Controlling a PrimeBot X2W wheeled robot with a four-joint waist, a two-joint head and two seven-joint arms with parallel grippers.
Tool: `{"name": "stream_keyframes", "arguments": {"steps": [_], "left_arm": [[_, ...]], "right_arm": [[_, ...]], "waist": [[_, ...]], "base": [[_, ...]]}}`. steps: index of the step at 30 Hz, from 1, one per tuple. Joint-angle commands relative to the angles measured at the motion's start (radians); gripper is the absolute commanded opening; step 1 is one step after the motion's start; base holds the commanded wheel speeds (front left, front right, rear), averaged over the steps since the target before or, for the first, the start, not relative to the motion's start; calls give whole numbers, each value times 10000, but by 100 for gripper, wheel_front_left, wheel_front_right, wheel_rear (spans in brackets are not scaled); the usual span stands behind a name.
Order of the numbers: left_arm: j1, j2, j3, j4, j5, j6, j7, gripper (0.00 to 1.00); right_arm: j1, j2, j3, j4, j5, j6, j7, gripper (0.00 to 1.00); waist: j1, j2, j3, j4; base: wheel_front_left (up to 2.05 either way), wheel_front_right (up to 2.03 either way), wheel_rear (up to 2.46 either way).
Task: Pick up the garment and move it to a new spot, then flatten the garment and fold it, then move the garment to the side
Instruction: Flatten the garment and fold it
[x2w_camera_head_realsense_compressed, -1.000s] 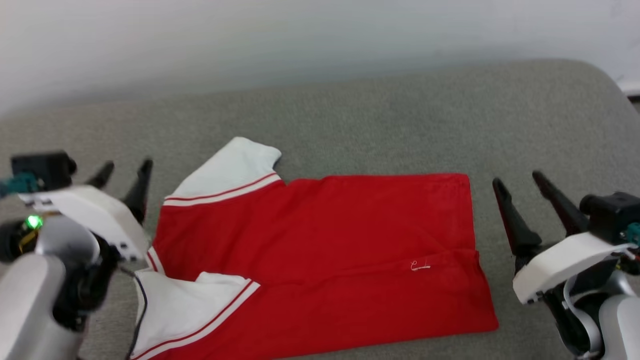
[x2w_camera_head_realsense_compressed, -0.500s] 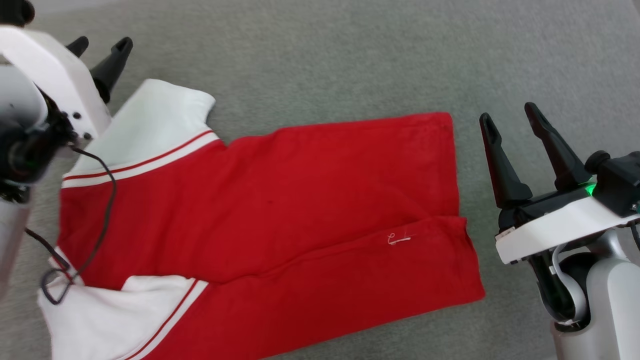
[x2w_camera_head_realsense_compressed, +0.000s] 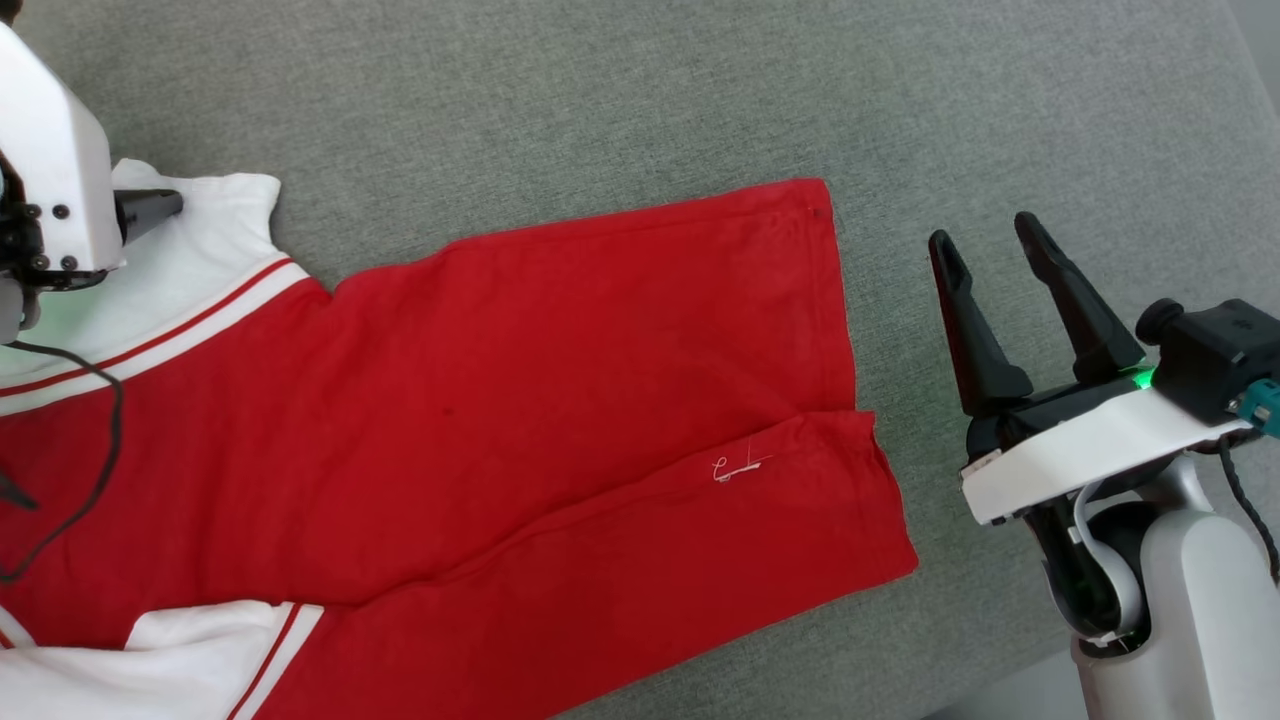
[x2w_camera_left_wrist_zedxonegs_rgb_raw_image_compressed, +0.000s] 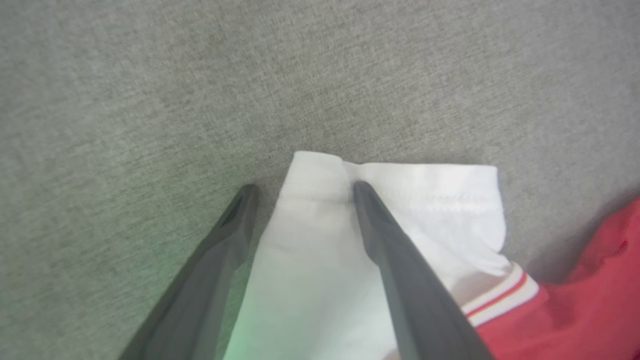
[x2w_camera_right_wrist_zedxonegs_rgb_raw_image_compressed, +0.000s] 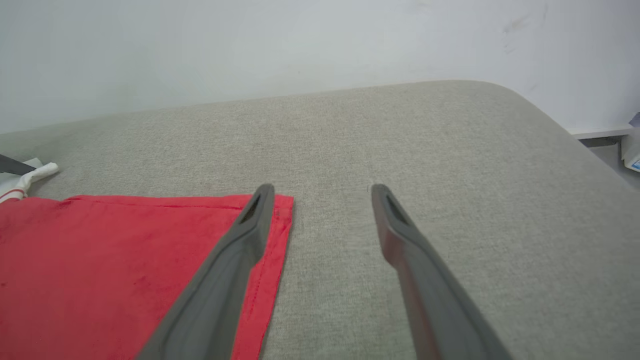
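The garment (x2w_camera_head_realsense_compressed: 520, 400) lies spread on the grey surface, red body up, with its print hidden. One white sleeve (x2w_camera_head_realsense_compressed: 200, 250) with striped trim points to the far left, and another (x2w_camera_head_realsense_compressed: 150, 660) sits at the near left. My left gripper (x2w_camera_left_wrist_zedxonegs_rgb_raw_image_compressed: 303, 189) is open low over the far sleeve's end (x2w_camera_left_wrist_zedxonegs_rgb_raw_image_compressed: 400, 200); one finger (x2w_camera_left_wrist_zedxonegs_rgb_raw_image_compressed: 385, 250) lies over the white cloth and the other (x2w_camera_left_wrist_zedxonegs_rgb_raw_image_compressed: 220, 250) is beside its edge. My right gripper (x2w_camera_head_realsense_compressed: 988, 240) is open just right of the hem (x2w_camera_head_realsense_compressed: 840, 300). In the right wrist view, one of its fingers (x2w_camera_right_wrist_zedxonegs_rgb_raw_image_compressed: 240, 240) crosses the hem's far corner (x2w_camera_right_wrist_zedxonegs_rgb_raw_image_compressed: 280, 220).
The grey upholstered surface (x2w_camera_head_realsense_compressed: 600, 90) runs back to a white wall (x2w_camera_right_wrist_zedxonegs_rgb_raw_image_compressed: 250, 40) and rounds off at the right (x2w_camera_right_wrist_zedxonegs_rgb_raw_image_compressed: 560, 130), where a white ledge (x2w_camera_right_wrist_zedxonegs_rgb_raw_image_compressed: 600, 132) shows. My left arm's black cable (x2w_camera_head_realsense_compressed: 95, 440) hangs over the garment. A small white thread (x2w_camera_head_realsense_compressed: 735, 468) lies on the red cloth.
The head camera has tipped down, so the whole picture shifted. My left gripper has come from beside the shirt to over the far white sleeve. The right gripper stays open by the hem.
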Motion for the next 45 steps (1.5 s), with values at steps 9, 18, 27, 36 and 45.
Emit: {"name": "stream_keyframes", "arguments": {"steps": [9, 18, 27, 36, 45], "left_arm": [[623, -644, -365, 545, -37, -253, -566, 0], [-704, -1168, -199, 19, 347, -841, -1853, 0], [-962, -1612, -474, -735, 755, -1306, -2812, 0], [-637, -1821, -486, -807, 687, -1519, -3456, 0], [882, -1662, 190, -1150, 281, -1282, -4887, 0]], "right_arm": [[-850, -732, 72, 601, 1522, -4, 1931, 100], [-2626, -1769, 268, 2064, 2746, -4, 5600, 100], [-3821, -2058, 338, 3459, 2702, -4, 8219, 100], [-3790, -1913, 103, 3623, 2232, -4, 9441, 0], [-3429, -2392, -286, 2053, 1825, -4, 8457, 0]], "waist": [[-1, -1, -23, 261], [-1, -1, -148, 1469], [-1, -1, 165, 2580], [-1, -1, 73, 2914], [-1, -1, -1250, 3118]], "base": [[0, 0, 0], [0, 0, 0], [0, 0, 0], [0, 0, 0], [0, 0, 0]]}}
